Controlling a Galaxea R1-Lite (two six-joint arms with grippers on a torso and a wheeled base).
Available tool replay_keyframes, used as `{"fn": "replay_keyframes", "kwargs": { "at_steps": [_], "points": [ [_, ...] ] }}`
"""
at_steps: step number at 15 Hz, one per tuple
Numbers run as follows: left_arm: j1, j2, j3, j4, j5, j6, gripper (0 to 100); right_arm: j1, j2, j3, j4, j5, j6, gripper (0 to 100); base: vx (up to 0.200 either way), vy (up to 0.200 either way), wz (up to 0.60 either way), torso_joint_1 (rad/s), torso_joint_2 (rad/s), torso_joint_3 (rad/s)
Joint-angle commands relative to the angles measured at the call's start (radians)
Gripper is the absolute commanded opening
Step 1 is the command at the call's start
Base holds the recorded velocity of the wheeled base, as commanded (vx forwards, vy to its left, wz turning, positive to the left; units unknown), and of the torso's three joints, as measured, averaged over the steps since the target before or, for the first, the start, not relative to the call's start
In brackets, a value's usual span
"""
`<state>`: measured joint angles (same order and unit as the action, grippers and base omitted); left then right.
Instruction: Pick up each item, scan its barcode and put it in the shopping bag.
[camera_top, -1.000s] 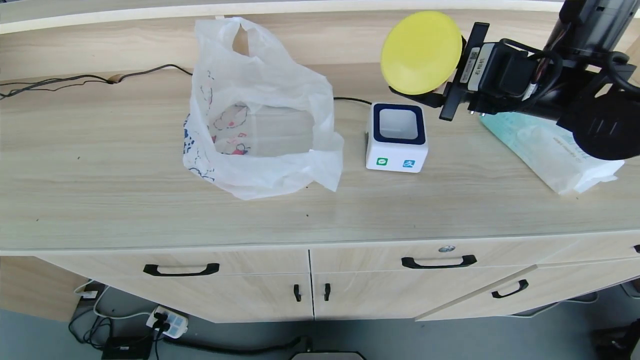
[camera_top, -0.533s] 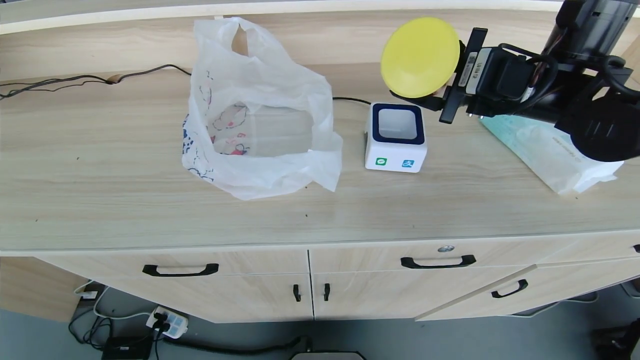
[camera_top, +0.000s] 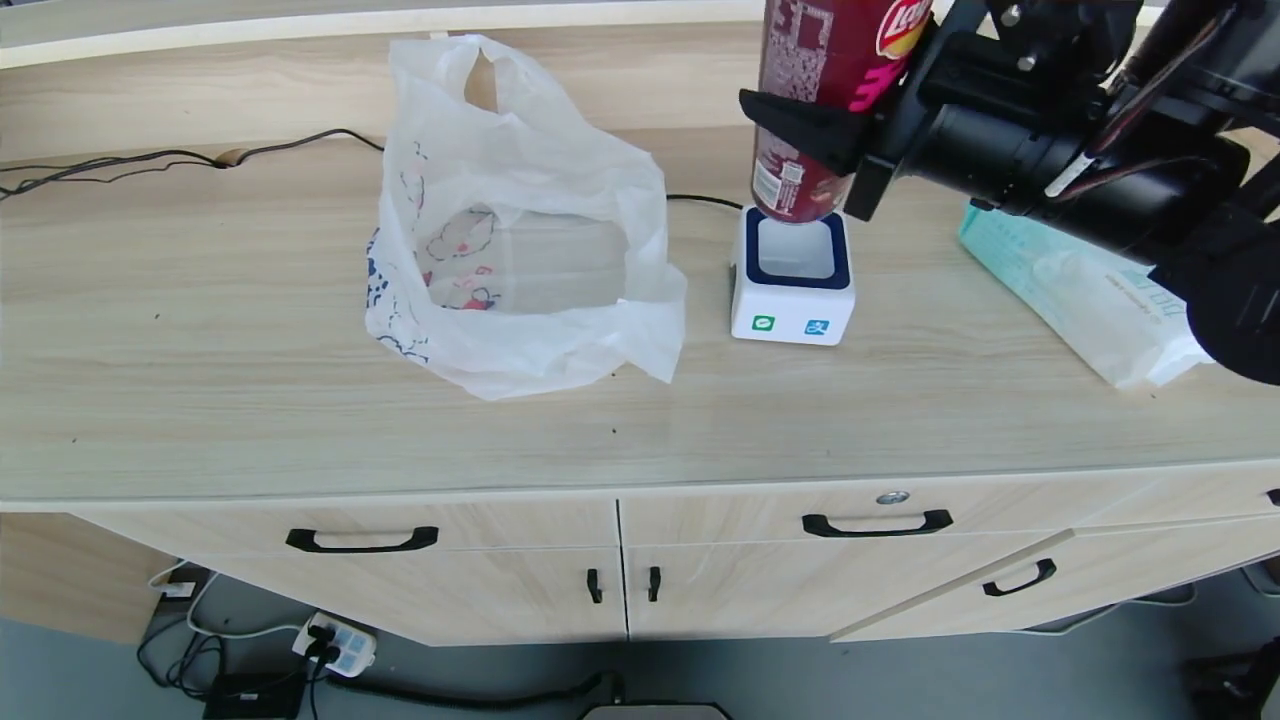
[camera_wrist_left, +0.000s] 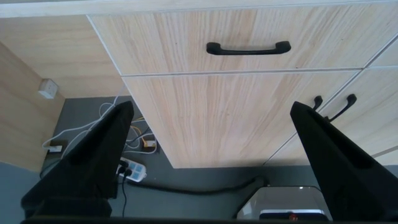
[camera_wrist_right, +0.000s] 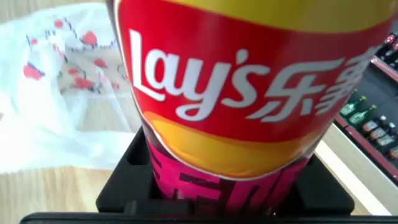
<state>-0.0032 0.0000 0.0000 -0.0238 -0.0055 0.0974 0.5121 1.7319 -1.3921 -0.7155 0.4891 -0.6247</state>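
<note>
Red chip can (camera_top: 800, 60), clamped upright in the right gripper (camera_top: 815, 130), hangs with its base just above the window of the white scanner (camera_top: 793, 300), with the can's barcode facing away from it. Beside it, the shopping bag (camera_top: 520, 230) gapes open on the counter (camera_top: 300, 420). The left gripper (camera_wrist_left: 211, 109), fingers spread wide and empty, hangs low by the drawers (camera_wrist_left: 249, 87).

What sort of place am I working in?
Most likely a shop checkout, perhaps a mock one: a barcode scanner on a wooden counter, an open shopping bag beside it, and a chip can held over the scanner.
</note>
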Motion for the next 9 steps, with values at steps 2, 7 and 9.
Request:
{"fn": "replay_keyframes", "kwargs": {
  "at_steps": [2, 7, 9],
  "points": [
    [0.000, 0.000, 0.000, 0.001, 0.001, -0.001, 100, 0.227, 0.075, 0.036, -0.278, -0.343, 0.364, 0, 0.000, 0.000, 0.00, 0.000, 0.00, 0.000],
    [0.000, 0.002, 0.000, 0.001, 0.001, -0.001, 100, 0.238, 0.156, -0.048, -0.305, -0.416, 0.464, 0, 0.000, 0.000, 0.00, 0.000, 0.00, 0.000],
    [0.000, 0.002, 0.000, -0.001, 0.001, 0.001, 100, 0.241, 0.178, -0.087, -0.298, -0.419, 0.482, 0, 0.000, 0.000, 0.00, 0.000, 0.00, 0.000]
  ]
}}
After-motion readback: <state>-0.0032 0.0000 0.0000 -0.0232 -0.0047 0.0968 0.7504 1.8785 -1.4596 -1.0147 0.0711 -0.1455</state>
